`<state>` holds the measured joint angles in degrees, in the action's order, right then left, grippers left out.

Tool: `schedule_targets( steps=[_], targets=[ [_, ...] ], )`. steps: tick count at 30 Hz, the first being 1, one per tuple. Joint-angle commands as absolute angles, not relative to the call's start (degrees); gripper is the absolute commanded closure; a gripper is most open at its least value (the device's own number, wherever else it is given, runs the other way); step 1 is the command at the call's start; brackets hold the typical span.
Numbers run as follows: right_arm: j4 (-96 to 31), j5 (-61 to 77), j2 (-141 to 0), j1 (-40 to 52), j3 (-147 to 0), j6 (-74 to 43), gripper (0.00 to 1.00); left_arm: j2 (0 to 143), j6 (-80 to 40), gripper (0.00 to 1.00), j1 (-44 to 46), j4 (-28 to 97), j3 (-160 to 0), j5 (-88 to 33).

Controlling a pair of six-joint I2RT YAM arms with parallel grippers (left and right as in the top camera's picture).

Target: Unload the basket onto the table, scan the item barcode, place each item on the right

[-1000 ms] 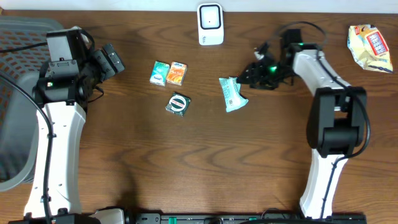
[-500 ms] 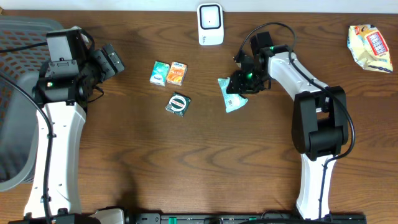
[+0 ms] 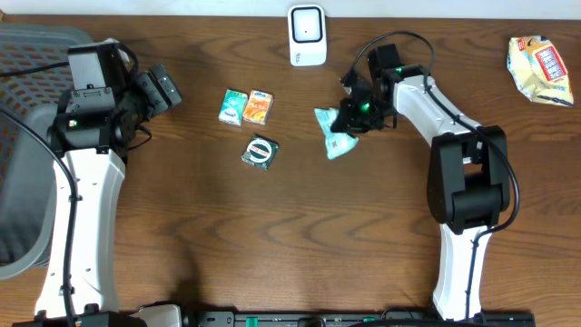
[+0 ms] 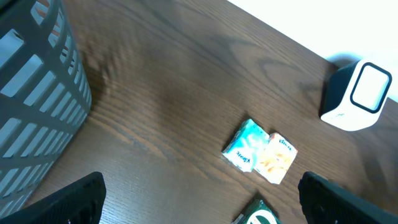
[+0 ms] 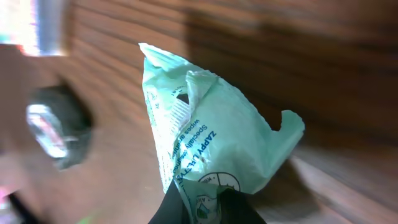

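Table (image 3: pixel 272 236): dark wood; the scanner stands at the middle of its top edge in the overhead view.
Basket (image 3: pixel 23 136): grey and slatted, far to the left of the scanner, at the table's left edge.
Left arm (image 3: pixel 86 182): white, well to the left of the scanner and just beside the basket.
Right arm (image 3: pixel 472 182): white, to the right of and below the scanner, bent back toward it.
Snack bag (image 3: pixel 540 68): crinkled yellow and red, far right of the scanner, level with it.
Scanner (image 3: pixel 307 34): small white upright unit with a dark-rimmed window; the landmark for every place here.
Green packet (image 3: pixel 334 134): mint-green soft wipes pack, the item to be scanned, just below and slightly right of the scanner, crumpled where it is gripped.
Square box (image 3: pixel 260 151): dark green, below and left of the scanner.
Teal pack (image 3: pixel 233 106) and orange pack (image 3: pixel 259 106): side by side and touching, left of and below the scanner, above the box.
Left gripper (image 3: pixel 163 89): jaws spread as wide as they go, nothing between them, well to the left of the scanner.
Right gripper (image 3: pixel 349 113): jaws pinched tight on the green packet's edge, just below-right of the scanner.
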<state>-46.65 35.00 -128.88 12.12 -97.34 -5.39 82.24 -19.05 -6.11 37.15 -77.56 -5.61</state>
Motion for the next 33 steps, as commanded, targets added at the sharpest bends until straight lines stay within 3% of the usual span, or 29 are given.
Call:
schedule_targets(
  steps=[1, 6, 12, 18, 33],
  targets=[
    [-43.4, 52.4, -126.8, 10.0, -101.8, -5.6, 0.99, 82.3, -18.9, 0.02, -6.2, 37.3, -77.8, -4.8],
    [-33.3, 65.0, -126.8, 7.4, -107.8, -15.1, 0.99, 82.3, -18.9, 0.02, -6.2, 37.3, -77.8, -4.8],
    [-10.5, 65.2, -126.8, 7.2, -110.4, -33.3, 0.99, 82.3, -18.9, 0.02, -6.2, 37.3, -77.8, -4.8],
    [4.3, 62.6, -126.8, 9.5, -110.4, -42.5, 0.99, 82.3, -18.9, 0.02, -6.2, 37.3, -77.8, -4.8],
    [-7.1, 60.3, -126.8, 12.8, -110.4, -38.8, 0.99, 82.3, -18.9, 0.02, -6.2, 37.3, -77.8, -4.9]
  ],
)
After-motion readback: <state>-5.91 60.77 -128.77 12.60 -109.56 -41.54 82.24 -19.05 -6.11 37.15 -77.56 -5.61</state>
